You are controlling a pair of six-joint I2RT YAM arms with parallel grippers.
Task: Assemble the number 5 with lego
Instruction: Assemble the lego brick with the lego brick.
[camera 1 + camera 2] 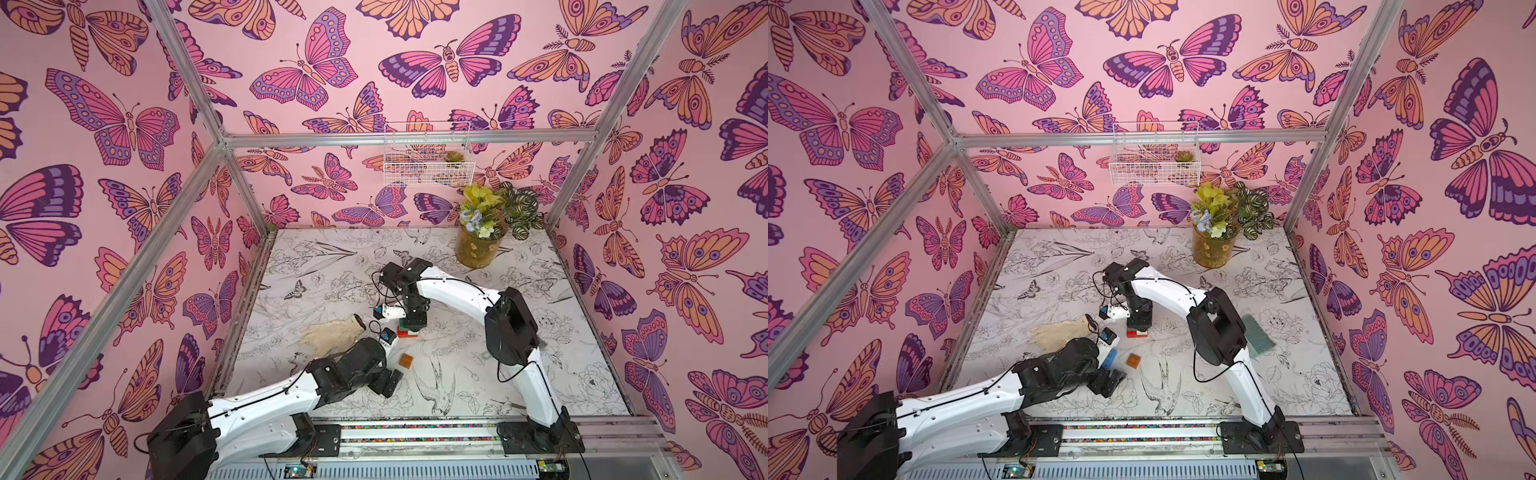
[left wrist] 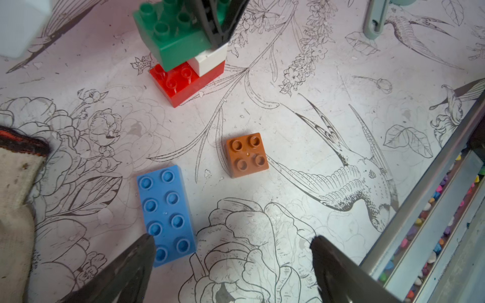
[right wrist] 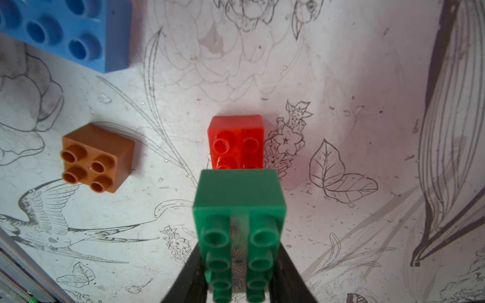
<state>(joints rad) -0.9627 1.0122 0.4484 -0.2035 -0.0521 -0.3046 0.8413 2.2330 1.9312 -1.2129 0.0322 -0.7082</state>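
With my right gripper (image 3: 237,259) clenched on the green brick (image 3: 238,194), seated over the white brick (image 2: 211,59) and red brick (image 3: 236,141) directly below it, I judge the third row nearly done; next my released left gripper (image 2: 232,246) should close on the brown brick (image 2: 247,154) just ahead, then the blue brick (image 2: 166,212) beside it.

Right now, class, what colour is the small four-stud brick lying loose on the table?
Brown-orange; the brick shows best in the left wrist view.
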